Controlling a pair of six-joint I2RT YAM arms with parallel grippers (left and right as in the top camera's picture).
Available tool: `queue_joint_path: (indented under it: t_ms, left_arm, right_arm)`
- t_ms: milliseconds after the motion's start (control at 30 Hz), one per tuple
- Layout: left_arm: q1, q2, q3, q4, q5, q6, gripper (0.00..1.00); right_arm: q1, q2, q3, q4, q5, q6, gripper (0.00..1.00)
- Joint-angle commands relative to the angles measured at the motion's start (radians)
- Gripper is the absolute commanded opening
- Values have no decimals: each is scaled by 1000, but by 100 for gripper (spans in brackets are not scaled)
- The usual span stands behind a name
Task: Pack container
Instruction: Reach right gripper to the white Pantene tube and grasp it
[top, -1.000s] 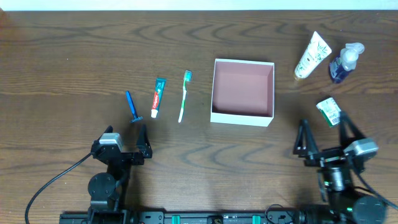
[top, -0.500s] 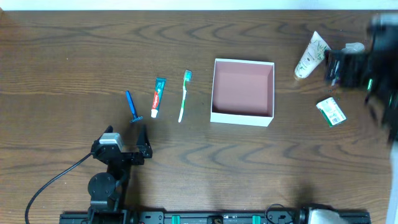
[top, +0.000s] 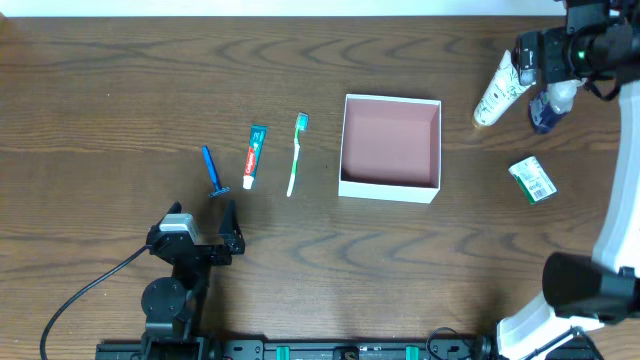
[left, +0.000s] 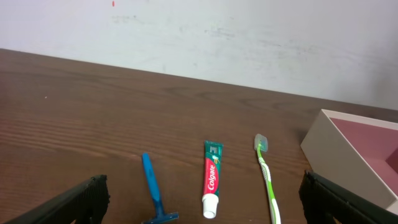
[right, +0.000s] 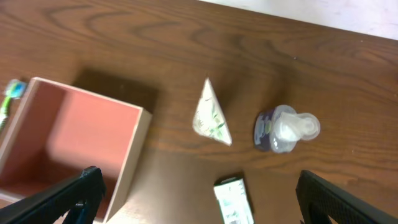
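Two arms: the left claw (top: 201, 218) sits low at the near left of the table (top: 120, 80), fingers spread wide, nothing between them. The right claw (right: 198, 199) hangs high over the far right corner, fingers likewise wide apart and bare.
Container (top: 390, 148): white walls, pink floor, standing at mid-table between the two groups of goods. The floor is bare and nothing is packed. The task is judged to be at its very start, with six items left to load.
Lotion tube (top: 502, 90): white with a leaf print, lying right of the container and apart from it. Not packed.
Pump bottle (top: 550, 105): dark blue with a clear pump, just beside the lotion tube on its right. Not packed.
Toothbrush (top: 296, 153): green and white, lying near the container's left wall but not touching it. Not packed.
Toothpaste (top: 254, 156): a small red, white and green tube, just left of the toothbrush. Not packed.
Razor (top: 212, 172): blue, the leftmost item, nearest the left claw. Not packed.
Packet (top: 531, 180): a small green and white packet, print too small to read, lying nearer than the bottle and right of the container. Not packed.
Next in line: probably the lotion tube or the pump bottle, going by where the right claw hangs.
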Motion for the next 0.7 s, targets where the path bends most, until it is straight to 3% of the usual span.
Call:
queue_joint_path:
  t_ms: [0, 500, 667]
  left_arm:
    - [6, -6, -24, -21, 17, 5, 98]
    - [6, -6, -24, -21, 17, 4, 98]
    - [6, -6, -24, -21, 17, 4, 98]
  right_arm:
    - [-29, 54, 24, 32, -4, -33, 99]
    - [-37, 276, 23, 77, -41, -94, 99]
    - [-38, 320, 23, 67, -37, -94, 85]
